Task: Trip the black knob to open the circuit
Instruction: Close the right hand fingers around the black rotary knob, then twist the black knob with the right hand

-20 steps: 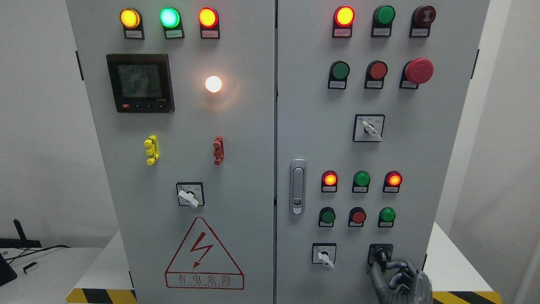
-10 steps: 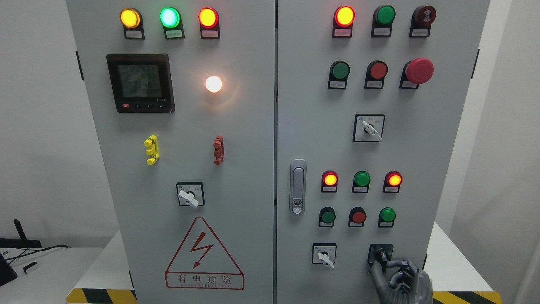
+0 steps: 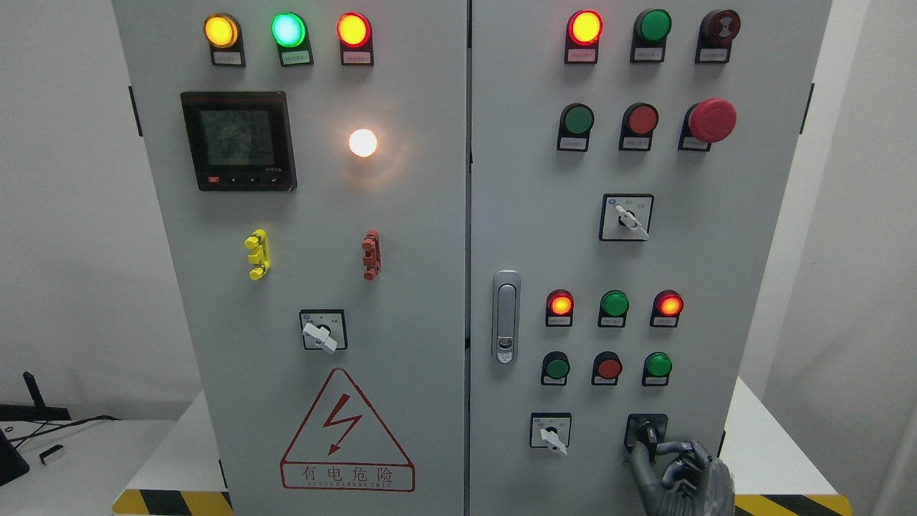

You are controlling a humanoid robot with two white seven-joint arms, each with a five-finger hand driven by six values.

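Four rotary switches (image 3: pixel 625 217) (one black), one door handle, one meter (image 3: pixel 238 140).

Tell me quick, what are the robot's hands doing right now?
Right hand: fingers pinched on the small black rotary knob at the grey cabinet's lower right.
Left hand: not in view.

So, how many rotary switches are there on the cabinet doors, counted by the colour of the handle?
White-handled switches: 3
Black knob, pinched by the right hand: 1
Total: 4
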